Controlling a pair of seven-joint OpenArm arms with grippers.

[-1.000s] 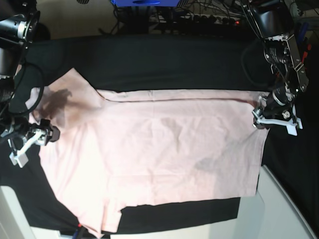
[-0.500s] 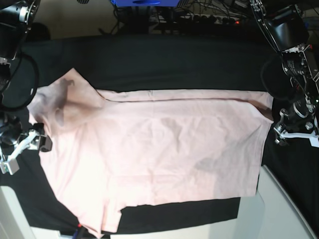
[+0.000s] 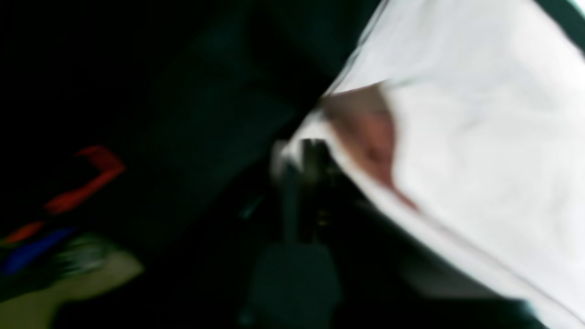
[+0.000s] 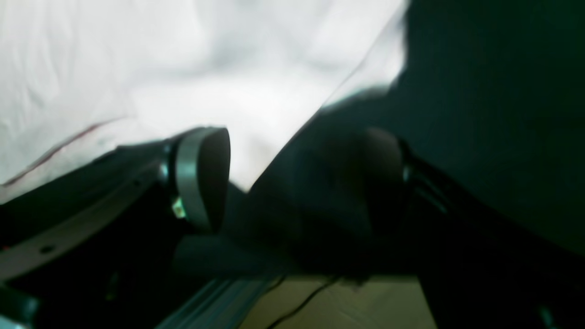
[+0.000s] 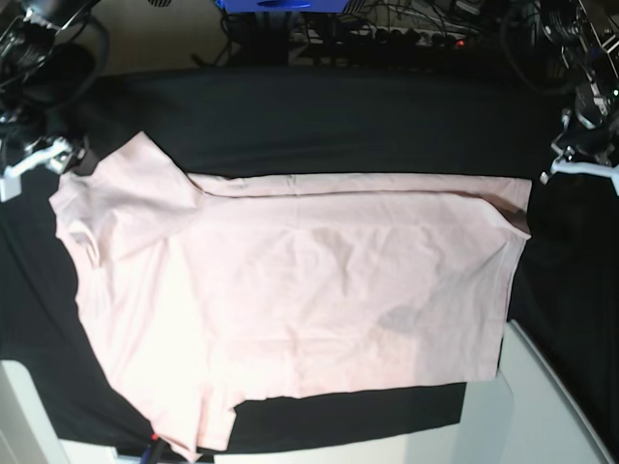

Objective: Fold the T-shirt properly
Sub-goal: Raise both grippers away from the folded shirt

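Note:
The pale pink T-shirt (image 5: 309,290) lies spread flat on the black table cloth (image 5: 319,116), plain side up, with one sleeve (image 5: 116,193) at the far left and its hem at the right. My right gripper (image 5: 48,162) hovers just off that sleeve's far corner. Its fingers stand open in the right wrist view (image 4: 292,183), with dark cloth and a corner of the T-shirt showing between them. My left gripper (image 5: 580,155) is off the T-shirt's far right corner. The left wrist view is blurred, and its fingers (image 3: 299,155) look pressed together and empty beside the T-shirt's edge (image 3: 457,137).
A white surface (image 5: 551,416) shows at the front right and another (image 5: 24,416) at the front left. Cables and a blue box (image 5: 280,5) lie behind the table. The cloth's far strip is bare.
Both grippers have drawn away from the T-shirt's side edges, outward and toward the back of the table. The left gripper has shut. The arm's shadow has left the sleeve.

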